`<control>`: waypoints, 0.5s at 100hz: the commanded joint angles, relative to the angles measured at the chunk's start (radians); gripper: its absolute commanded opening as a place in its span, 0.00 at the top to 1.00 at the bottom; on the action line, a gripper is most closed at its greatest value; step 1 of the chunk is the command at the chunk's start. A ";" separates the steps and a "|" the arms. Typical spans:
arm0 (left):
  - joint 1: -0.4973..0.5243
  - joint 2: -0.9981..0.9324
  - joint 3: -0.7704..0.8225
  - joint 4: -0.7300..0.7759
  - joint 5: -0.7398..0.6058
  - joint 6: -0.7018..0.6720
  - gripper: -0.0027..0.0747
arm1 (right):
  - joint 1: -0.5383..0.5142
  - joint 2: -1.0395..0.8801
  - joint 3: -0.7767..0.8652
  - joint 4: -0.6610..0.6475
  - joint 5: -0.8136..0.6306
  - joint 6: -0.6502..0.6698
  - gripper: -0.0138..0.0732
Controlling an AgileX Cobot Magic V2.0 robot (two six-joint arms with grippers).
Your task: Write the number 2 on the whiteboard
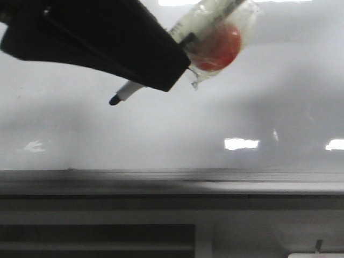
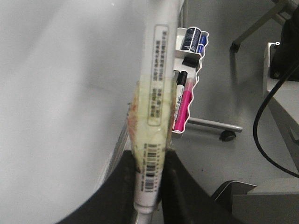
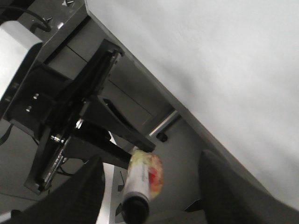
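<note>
My left gripper (image 1: 161, 64) is shut on a white marker pen (image 1: 126, 92) whose black tip points down-left in front of the whiteboard (image 1: 258, 102). A taped wad with a red ball (image 1: 217, 43) is wrapped round the pen's barrel. I cannot tell whether the tip touches the board. In the left wrist view the black fingers (image 2: 184, 186) clamp the barcode end of the pen (image 2: 156, 88), with the whiteboard (image 2: 56, 93) beside it. My right gripper (image 3: 149, 196) is open, with the pen's end between its fingers. No black line of a number 2 shows on the board.
A grey ledge (image 1: 172, 180) runs along the whiteboard's lower edge. A white pen tray (image 2: 190, 65) with blue, black and pink markers hangs at the board's side. A rolling stand's foot (image 2: 219, 127) and a black cable (image 2: 266, 116) lie on the floor.
</note>
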 commanded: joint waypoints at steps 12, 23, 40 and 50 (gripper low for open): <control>-0.009 0.031 -0.102 0.012 -0.018 0.009 0.99 | 0.055 0.051 -0.048 0.027 0.054 -0.019 0.39; -0.009 0.031 -0.127 0.038 -0.016 0.009 0.99 | 0.061 0.062 -0.048 0.018 0.059 -0.019 0.39; -0.009 0.031 -0.138 0.057 -0.016 0.009 0.99 | 0.061 0.062 -0.048 0.018 0.059 -0.026 0.39; -0.009 0.031 -0.138 0.059 -0.016 0.009 0.99 | 0.061 0.062 -0.048 0.018 0.057 -0.027 0.41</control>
